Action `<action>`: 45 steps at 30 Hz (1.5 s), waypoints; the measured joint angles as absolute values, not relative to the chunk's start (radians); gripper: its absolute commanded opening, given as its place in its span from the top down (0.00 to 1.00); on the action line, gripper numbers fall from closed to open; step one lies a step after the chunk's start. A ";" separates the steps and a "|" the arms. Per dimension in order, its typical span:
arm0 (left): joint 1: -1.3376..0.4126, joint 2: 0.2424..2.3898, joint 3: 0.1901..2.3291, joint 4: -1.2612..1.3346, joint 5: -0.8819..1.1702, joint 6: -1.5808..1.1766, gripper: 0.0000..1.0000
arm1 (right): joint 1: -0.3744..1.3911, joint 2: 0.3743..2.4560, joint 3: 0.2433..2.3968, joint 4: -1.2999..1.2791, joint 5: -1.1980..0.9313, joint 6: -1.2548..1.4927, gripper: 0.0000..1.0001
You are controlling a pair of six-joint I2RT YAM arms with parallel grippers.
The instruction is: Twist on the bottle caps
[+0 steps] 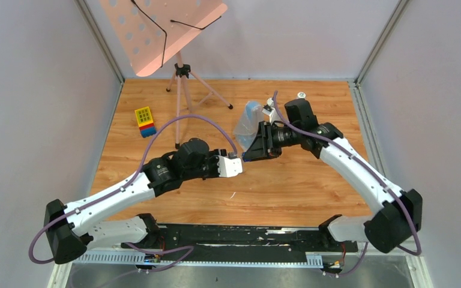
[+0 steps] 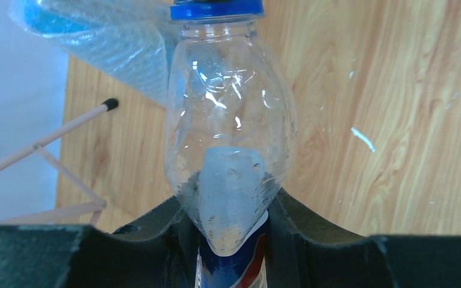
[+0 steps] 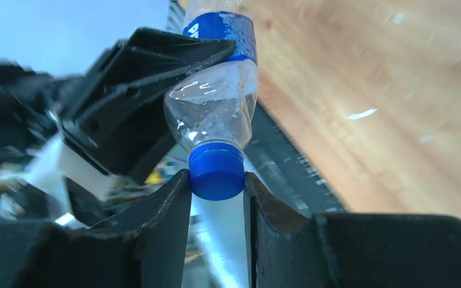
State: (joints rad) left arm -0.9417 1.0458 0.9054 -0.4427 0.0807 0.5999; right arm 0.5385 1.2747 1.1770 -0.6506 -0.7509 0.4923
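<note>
From above, I have the left tool (image 1: pixel 238 162) and the right tool (image 1: pixel 251 153) meeting nose to nose over the middle of the desk (image 1: pixel 288 192), so that one can steady while the other turns. The white cap (image 1: pixel 301 95) lies at the far edge, well apart from both.

On the left wrist camera, my left tool is clamped on the Pepsi bottle (image 2: pixel 231 138) low on its body, at the label. That leaves the neck free, and the blue cap (image 2: pixel 216 9) sits on the mouth at the far end.

On the right wrist camera, the right tool's jaws pinch that blue cap from both sides, in line with the bottle's axis. I judge the cap is seated and the twisting is in hand. How tight it is I cannot tell.
</note>
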 measured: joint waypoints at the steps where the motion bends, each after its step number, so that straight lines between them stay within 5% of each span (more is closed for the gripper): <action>1: -0.957 1.044 0.894 -0.435 0.041 0.606 0.66 | 0.523 1.300 1.175 -0.648 -0.783 0.564 1.00; 4: -0.999 1.043 0.864 -0.421 -0.062 0.627 0.65 | 0.493 1.359 1.143 -0.630 -0.867 0.752 0.93; 7: -1.022 1.041 0.857 -0.413 -0.107 0.639 0.65 | 0.489 1.361 1.132 -0.624 -0.878 0.811 0.65; 10: -1.028 1.037 0.857 -0.381 -0.125 0.648 0.65 | 0.487 1.322 1.134 -0.609 -0.868 0.762 0.49; 19: -0.998 1.070 0.942 -0.368 0.068 0.647 0.65 | 0.490 0.981 1.075 -0.552 -0.827 0.234 0.26; 32: -0.916 1.177 1.043 -0.492 0.427 0.595 0.65 | 0.519 0.737 0.960 -0.629 -0.847 -0.650 0.31; 45: -0.915 1.192 1.046 -0.509 0.499 0.580 0.65 | 0.599 0.788 0.960 -0.696 -0.875 -0.900 0.46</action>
State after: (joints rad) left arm -0.9154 1.1915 1.0458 -0.5087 0.4988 0.5797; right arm 0.5987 0.7883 0.9600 -0.6956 -0.8745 -0.9005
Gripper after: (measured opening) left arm 0.440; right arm 0.580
